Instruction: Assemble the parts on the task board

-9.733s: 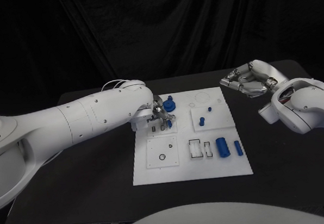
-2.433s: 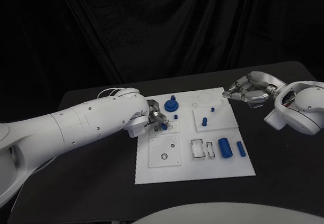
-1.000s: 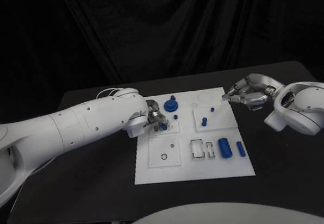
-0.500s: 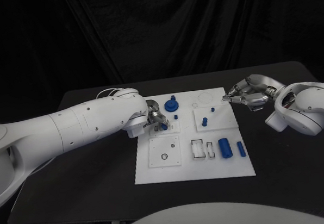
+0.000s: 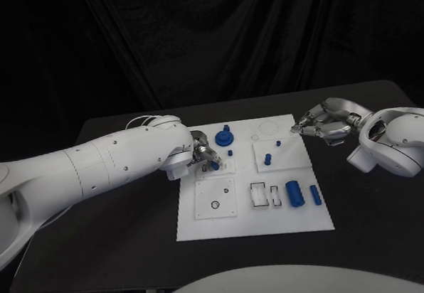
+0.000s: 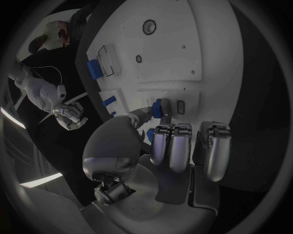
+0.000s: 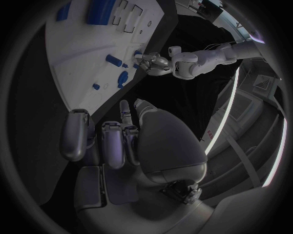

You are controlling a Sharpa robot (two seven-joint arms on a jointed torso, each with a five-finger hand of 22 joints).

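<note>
White board (image 5: 231,219) is seen at centre of the black desk (image 5: 128,227). Left hand (image 5: 203,156) is placed over the board's upper left part; a small blue peg (image 6: 160,107) is pinched between thumb and finger there, at the board surface. Right hand (image 5: 320,125) is held at the board's upper right edge, fingers curled in, nothing gripped. A blue cylinder (image 5: 294,193) and a thinner blue bar (image 5: 315,194) are laid at the board's lower right.
</note>
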